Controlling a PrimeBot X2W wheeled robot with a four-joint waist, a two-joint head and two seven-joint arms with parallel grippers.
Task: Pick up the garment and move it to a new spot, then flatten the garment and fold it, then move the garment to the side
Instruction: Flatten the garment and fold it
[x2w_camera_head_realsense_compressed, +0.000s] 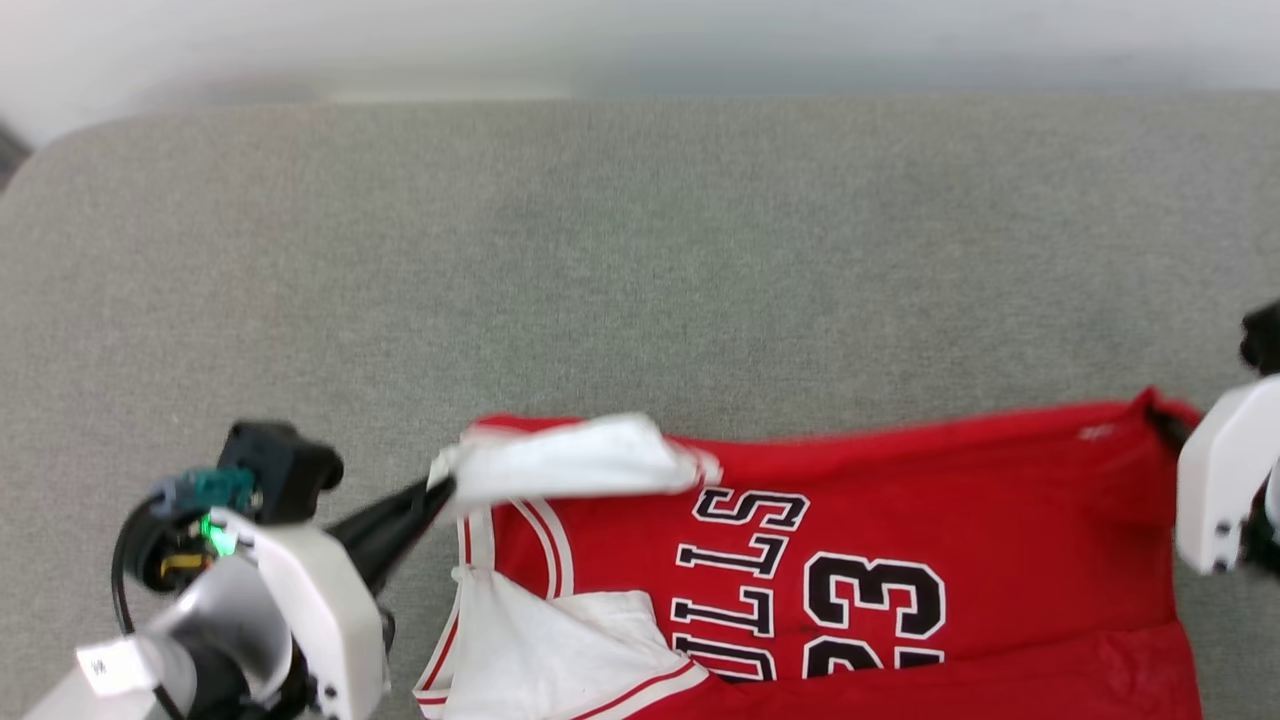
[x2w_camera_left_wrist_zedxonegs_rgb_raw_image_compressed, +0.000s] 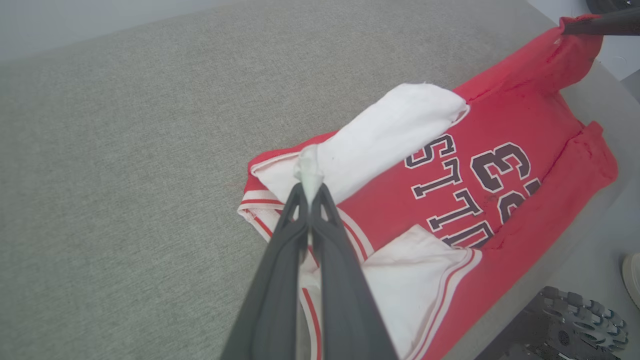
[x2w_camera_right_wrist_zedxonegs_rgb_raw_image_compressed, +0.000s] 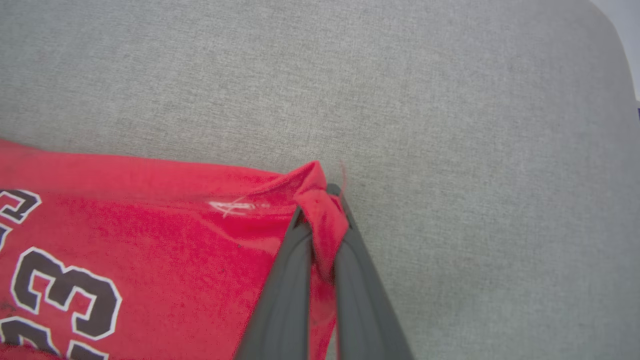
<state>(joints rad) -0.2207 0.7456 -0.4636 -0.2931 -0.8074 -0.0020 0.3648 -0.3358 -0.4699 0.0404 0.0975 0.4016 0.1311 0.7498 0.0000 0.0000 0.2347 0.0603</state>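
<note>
Red jersey front-up on grey cushion, white sleeve clamped by left gripper, hem corner by right gripper, lettering partly cut off.

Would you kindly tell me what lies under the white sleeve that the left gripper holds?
The garment's red front shows around the sleeve; directly beneath is covered.
</note>
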